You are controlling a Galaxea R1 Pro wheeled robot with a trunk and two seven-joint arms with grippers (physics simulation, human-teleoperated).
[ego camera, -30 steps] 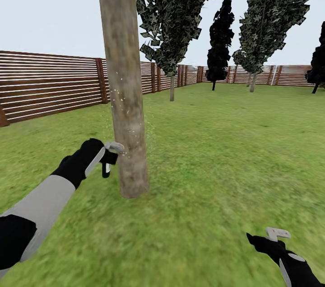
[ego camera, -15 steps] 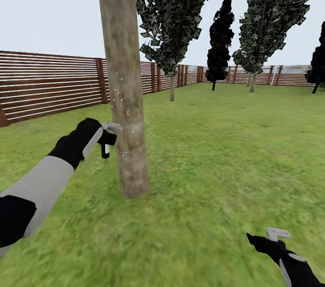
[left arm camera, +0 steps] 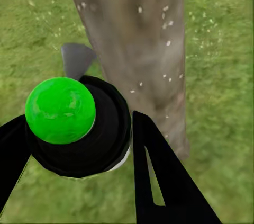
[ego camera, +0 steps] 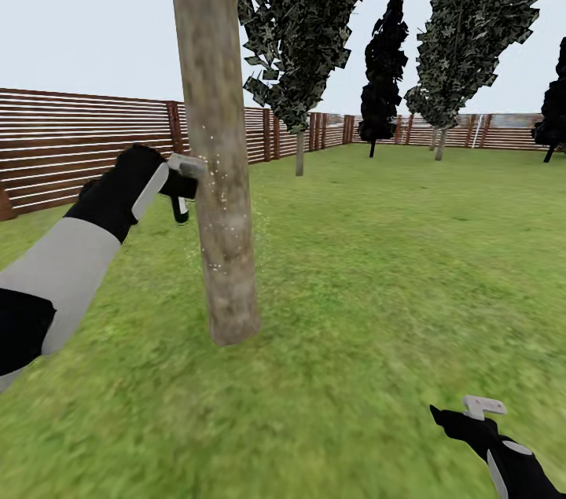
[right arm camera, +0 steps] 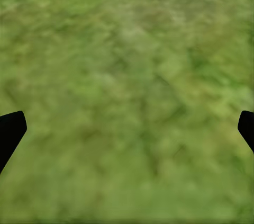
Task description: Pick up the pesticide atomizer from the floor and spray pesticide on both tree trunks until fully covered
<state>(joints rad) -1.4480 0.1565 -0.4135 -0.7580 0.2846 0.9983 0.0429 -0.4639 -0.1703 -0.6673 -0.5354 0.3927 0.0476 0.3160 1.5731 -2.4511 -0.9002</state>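
Observation:
A thick beige-grey tree trunk (ego camera: pixel 218 169) rises from the grass floor (ego camera: pixel 354 287) just ahead on the left, flecked with white spray droplets. My left gripper (ego camera: pixel 174 186) is shut on the pesticide atomizer (ego camera: pixel 185 178) and holds it about chest-high against the trunk's left side. The light grey spray head (ego camera: pixel 189 165) almost touches the bark. In the left wrist view the black bottle (left arm camera: pixel 92 134) sits between two black fingers (left arm camera: pixel 159 176), with the grey nozzle (left arm camera: pixel 77 59) pointing at the speckled trunk (left arm camera: pixel 143 38). My right gripper (ego camera: pixel 481 409) hangs low at the right, open over bare grass (right arm camera: pixel 127 75).
A brown slatted fence (ego camera: pixel 79 141) runs along the left and the back. Further trees (ego camera: pixel 303 35) (ego camera: pixel 468 20) stand near the far fence, with a near-black one (ego camera: pixel 385 67) between them. Open lawn lies to the right of the near trunk.
My left arm has lifted the atomizer up along the trunk, from near its lower part to about chest height. The right arm and the view have not moved.

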